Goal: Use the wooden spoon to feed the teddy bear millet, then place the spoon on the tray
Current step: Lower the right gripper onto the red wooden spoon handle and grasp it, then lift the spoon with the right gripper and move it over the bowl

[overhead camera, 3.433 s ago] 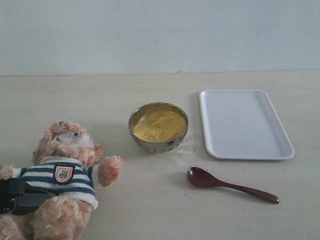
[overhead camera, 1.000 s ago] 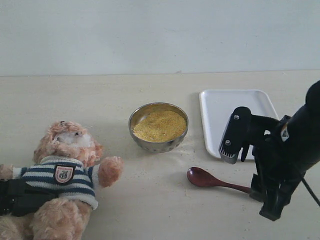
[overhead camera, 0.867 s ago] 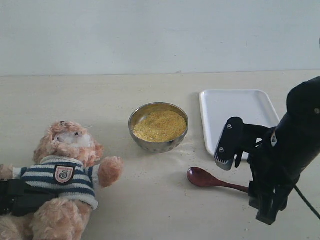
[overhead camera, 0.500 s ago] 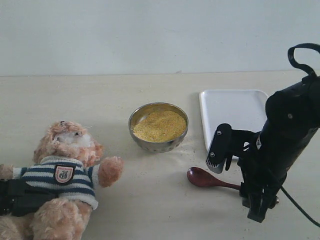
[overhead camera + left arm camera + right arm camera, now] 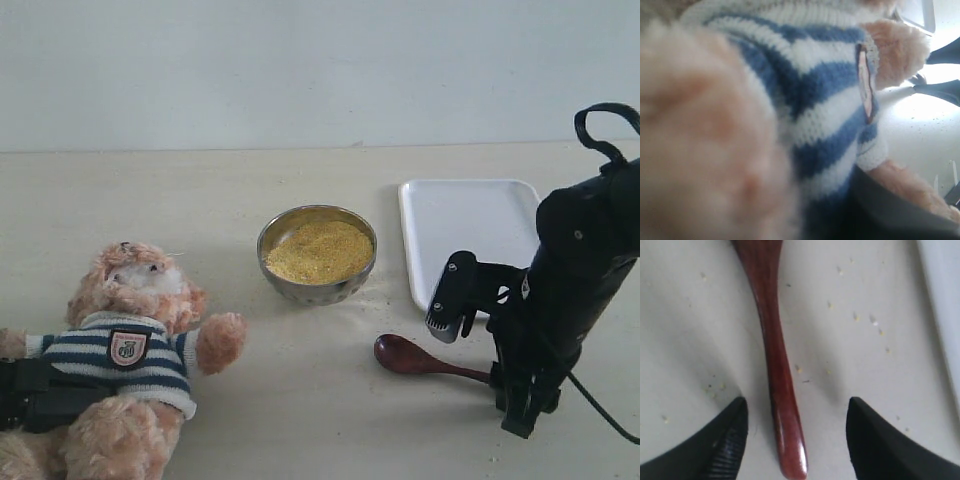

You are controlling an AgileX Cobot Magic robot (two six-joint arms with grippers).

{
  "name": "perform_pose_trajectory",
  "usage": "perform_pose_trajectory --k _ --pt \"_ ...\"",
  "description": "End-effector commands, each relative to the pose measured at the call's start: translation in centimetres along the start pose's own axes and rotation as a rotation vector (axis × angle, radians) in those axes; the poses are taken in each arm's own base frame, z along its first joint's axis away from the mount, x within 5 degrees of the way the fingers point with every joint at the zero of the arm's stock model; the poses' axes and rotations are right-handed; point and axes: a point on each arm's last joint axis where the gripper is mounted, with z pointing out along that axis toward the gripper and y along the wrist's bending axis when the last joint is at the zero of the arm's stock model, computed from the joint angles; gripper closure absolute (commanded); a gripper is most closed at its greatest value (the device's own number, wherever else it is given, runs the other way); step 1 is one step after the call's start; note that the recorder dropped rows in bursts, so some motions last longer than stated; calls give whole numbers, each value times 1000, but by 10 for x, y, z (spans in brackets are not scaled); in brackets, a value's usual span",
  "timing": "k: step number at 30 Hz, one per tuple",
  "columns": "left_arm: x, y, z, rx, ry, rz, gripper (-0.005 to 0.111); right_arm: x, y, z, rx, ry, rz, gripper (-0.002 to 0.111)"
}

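The teddy bear (image 5: 135, 335) lies on its back at the front left, and my left gripper (image 5: 40, 395) is shut across its striped belly. The left wrist view is filled with its fur and shirt (image 5: 810, 100), one dark finger (image 5: 890, 212) pressing into it. The millet (image 5: 318, 250) fills the metal bowl (image 5: 300, 290) at the centre. On the table lies the wooden spoon (image 5: 400, 354), bowl to the left. My right gripper (image 5: 520, 415) is down at the handle's end, open, its fingers on either side of the handle (image 5: 775, 355) without touching it. Behind it sits the white tray (image 5: 480, 215).
Loose millet grains (image 5: 855, 316) are scattered on the table around the spoon handle. The tray's edge (image 5: 942, 290) runs close beside the right gripper. The right arm's black body (image 5: 575, 270) stands over the tray's front corner.
The right arm came in from the right and lowered over the spoon handle's end, shifting slightly right in the last half second. The bear, bowl and spoon have not moved.
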Motion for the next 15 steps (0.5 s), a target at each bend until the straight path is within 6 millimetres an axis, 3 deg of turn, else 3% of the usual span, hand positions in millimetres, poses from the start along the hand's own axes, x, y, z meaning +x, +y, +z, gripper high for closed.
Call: perform_pose_trajectory --k 1,9,15 --pt "0 -2 0 23 -4 2 100 1 2 1 -58 -8 17 59" --pt "0 -2 0 23 -4 2 100 -7 11 -1 -165 -79 170 98" --pt "0 -2 0 25 -4 2 100 -15 11 -16 -180 -182 315 93"
